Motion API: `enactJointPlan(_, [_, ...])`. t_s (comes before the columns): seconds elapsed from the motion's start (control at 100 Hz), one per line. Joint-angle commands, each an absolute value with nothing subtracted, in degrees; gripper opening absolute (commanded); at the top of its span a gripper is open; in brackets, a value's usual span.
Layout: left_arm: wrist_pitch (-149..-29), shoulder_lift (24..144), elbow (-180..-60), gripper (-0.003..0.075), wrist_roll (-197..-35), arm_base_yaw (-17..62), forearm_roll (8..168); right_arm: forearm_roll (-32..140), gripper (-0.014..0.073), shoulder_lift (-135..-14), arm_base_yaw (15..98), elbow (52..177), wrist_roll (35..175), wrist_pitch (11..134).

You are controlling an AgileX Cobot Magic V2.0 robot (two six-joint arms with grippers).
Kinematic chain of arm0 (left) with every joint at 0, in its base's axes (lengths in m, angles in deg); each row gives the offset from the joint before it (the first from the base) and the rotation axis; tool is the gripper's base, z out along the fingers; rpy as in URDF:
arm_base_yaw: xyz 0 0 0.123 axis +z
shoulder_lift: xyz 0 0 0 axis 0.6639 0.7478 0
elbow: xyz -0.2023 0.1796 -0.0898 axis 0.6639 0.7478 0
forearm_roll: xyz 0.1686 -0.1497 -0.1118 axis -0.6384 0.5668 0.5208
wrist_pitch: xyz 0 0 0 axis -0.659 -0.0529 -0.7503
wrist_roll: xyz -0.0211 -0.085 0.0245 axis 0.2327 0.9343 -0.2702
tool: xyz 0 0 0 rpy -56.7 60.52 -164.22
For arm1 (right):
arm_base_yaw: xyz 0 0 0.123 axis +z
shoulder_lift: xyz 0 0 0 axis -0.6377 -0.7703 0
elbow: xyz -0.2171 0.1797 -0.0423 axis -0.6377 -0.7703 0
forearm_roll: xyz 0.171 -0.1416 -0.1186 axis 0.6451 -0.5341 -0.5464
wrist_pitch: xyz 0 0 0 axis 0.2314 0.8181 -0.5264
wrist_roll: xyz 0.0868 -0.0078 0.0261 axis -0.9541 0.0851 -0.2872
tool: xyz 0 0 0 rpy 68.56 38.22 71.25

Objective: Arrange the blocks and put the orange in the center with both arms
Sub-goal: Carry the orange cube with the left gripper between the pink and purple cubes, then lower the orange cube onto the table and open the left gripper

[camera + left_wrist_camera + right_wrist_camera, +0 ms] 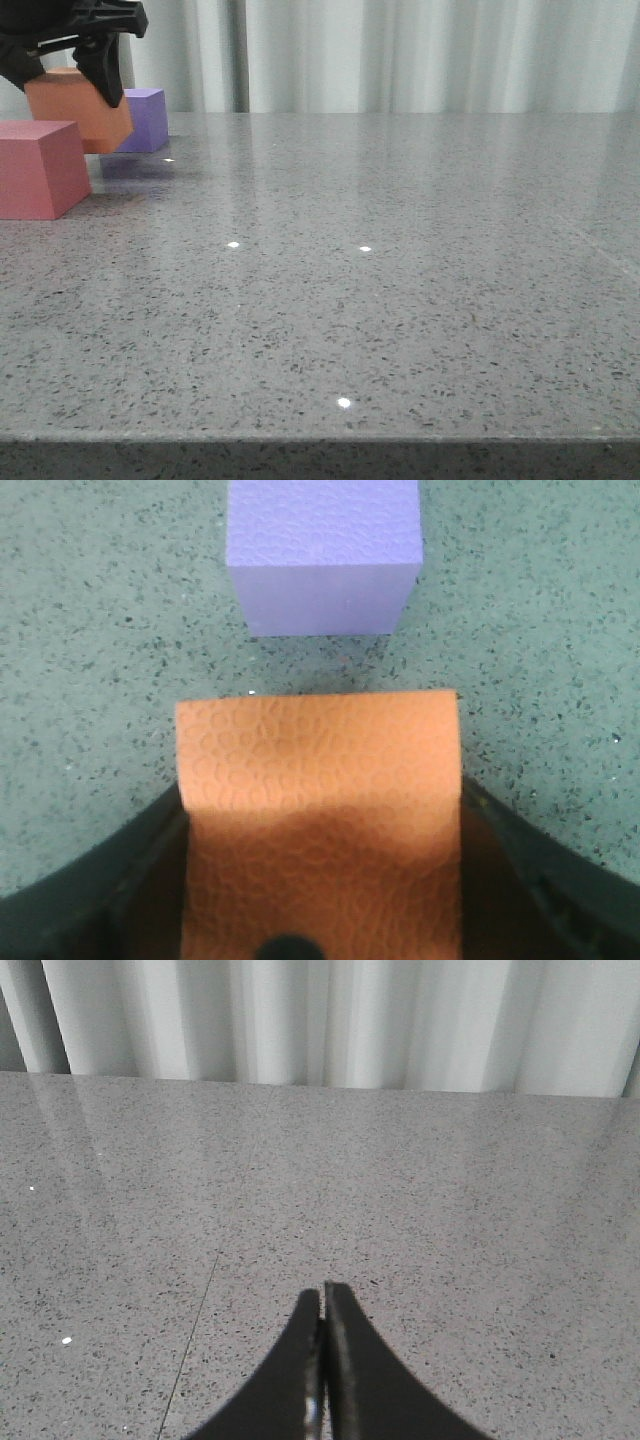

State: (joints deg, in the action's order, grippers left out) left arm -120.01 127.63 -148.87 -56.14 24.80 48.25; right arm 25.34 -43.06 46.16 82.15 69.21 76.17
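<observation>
purple cube blocks ahead; table rightward open

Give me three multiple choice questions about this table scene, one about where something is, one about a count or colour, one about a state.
1. Where is the purple cube?
A. behind the orange cube
B. on the red-pink cube
C. at the table's right edge

2. How many cubes show?
A. two
B. three
C. four

3. The right pincer is:
A. holding a cube
B. wide open
C. shut, empty

Answers: 1 A, it sits beyond the orange cube held in the left pincer. 2 B, orange, purple and the red-pink cube. 3 C, its fingertips meet over bare table.
</observation>
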Motion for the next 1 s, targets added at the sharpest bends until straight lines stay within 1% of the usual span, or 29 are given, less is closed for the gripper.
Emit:
enactJointPlan(0.0, [-115.83,124.49,-149.88,0.0283,-56.03,24.97,48.55,24.25,-0.0068,-43.24,45.83,83.61,69.29,72.20])
enactJointPlan(0.33, [-113.87,124.83,-149.88,0.0283,-56.03,24.97,48.55,24.25,-0.0068,-43.24,45.83,83.61,69.29,72.20])
enactJointPlan(0.84, [-115.43,130.11,-149.88,0.0286,-56.03,24.97,48.60,24.25,-0.0068,-43.24,45.83,83.61,69.29,72.20])
enactJointPlan(0.87, [-115.43,130.11,-149.88,0.0294,-56.03,24.97,48.60,24.25,-0.0068,-43.24,45.83,83.61,69.29,72.20])
enactJointPlan(0.92, [-115.52,130.11,-149.88,0.0336,-56.03,24.97,48.60,24.25,-0.0068,-43.24,45.83,83.61,69.29,72.20])
enactJointPlan(0.99, [-115.87,130.11,-150.15,0.0451,-56.15,24.97,48.60,24.25,-0.0068,-43.24,45.83,83.61,69.29,72.20])
